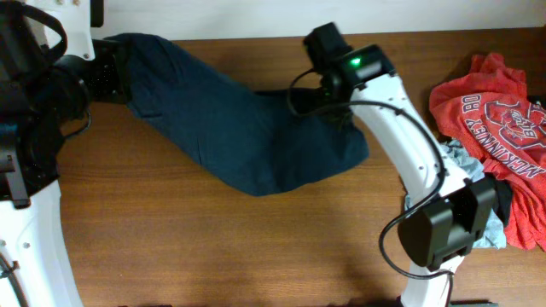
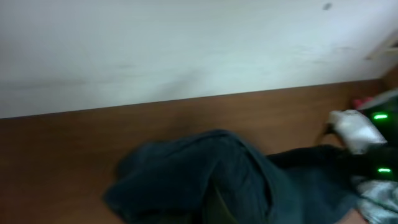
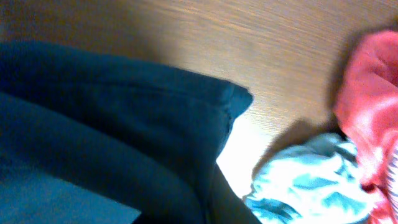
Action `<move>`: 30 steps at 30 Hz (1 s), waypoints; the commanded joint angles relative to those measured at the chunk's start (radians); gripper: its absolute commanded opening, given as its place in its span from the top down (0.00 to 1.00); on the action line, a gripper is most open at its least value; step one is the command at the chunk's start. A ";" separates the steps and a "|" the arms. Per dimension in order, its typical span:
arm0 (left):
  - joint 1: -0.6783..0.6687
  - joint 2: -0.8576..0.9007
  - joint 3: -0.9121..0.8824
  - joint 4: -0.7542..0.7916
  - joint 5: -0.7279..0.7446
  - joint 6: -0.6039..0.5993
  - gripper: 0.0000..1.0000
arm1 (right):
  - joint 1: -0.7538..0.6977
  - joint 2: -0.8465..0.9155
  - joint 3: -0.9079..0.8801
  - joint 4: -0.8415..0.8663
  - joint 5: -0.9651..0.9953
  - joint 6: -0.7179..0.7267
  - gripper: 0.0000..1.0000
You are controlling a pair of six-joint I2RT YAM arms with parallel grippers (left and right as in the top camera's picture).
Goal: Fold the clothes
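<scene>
The clothes (image 1: 222, 119), a dark navy garment, hang in the air above the wooden table between my two grippers. My left gripper (image 1: 126, 75) is at the garment's upper left end, shut on the cloth. In the left wrist view the clothes (image 2: 211, 180) bunch up and hide the fingers. My right gripper (image 1: 338, 119) presses into the garment's right end, shut on the cloth. In the right wrist view the clothes (image 3: 112, 124) fill the left half, with a folded corner toward the table, and one dark finger (image 3: 233, 202) shows beside the fabric.
A red printed shirt (image 1: 495, 111) and a light blue cloth (image 1: 465, 162) are piled at the table's right edge, close to my right arm's base. Both the shirt (image 3: 373, 93) and the blue cloth (image 3: 311, 180) show in the right wrist view. A white wall (image 2: 186, 43) stands behind the table.
</scene>
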 commanded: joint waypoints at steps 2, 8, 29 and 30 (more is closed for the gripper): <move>0.002 -0.005 0.027 0.022 -0.102 0.023 1.00 | -0.052 -0.116 0.001 -0.047 0.047 0.062 0.96; 0.002 0.055 0.027 -0.079 -0.138 0.023 1.00 | -0.033 -0.208 0.001 -0.146 -0.058 0.001 0.96; 0.002 0.309 0.044 -0.107 -0.266 0.023 1.00 | -0.030 -0.177 0.001 -0.054 -0.076 -0.002 0.96; 0.002 0.294 0.051 -0.114 -0.266 0.023 1.00 | -0.030 -0.184 0.001 -0.057 -0.076 -0.002 0.96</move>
